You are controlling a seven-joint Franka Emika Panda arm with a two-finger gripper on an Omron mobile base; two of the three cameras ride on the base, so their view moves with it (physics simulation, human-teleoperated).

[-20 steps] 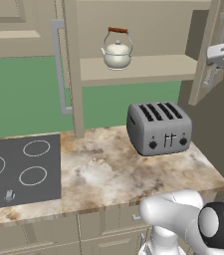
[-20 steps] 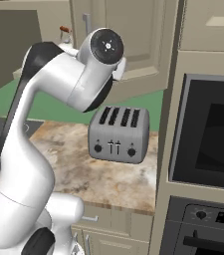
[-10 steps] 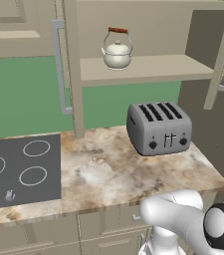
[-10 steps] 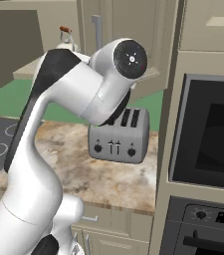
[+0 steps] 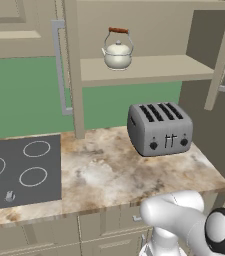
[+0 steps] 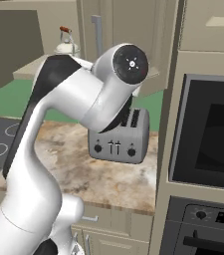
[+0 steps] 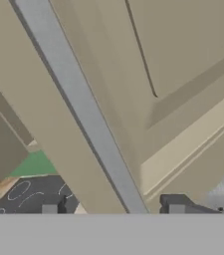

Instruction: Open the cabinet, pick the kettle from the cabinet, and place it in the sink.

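Kettle [image 5: 118,55] near cabinet [image 5: 149,70] shelf's left edge: rigid, smooth, probably light; best taken by wooden handle bar. Gripper [image 7: 112,209] jaws apart astride door handle [image 7: 78,107].

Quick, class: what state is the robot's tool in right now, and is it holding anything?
Tool: open, its fingertips standing either side of the cabinet door's silver bar handle without clamping it; it holds nothing.

Finishes: mostly matt paint, brushed metal, stone.
cabinet [image 5: 149,30] matt beige, handle [image 7: 83,114] satin silver metal; kettle [image 5: 118,55] glossy cream enamel with wooden grip; toaster [image 5: 160,129] brushed grey metal; counter [image 5: 109,175] mottled polished stone; cooktop [image 5: 19,170] smooth dark glass.
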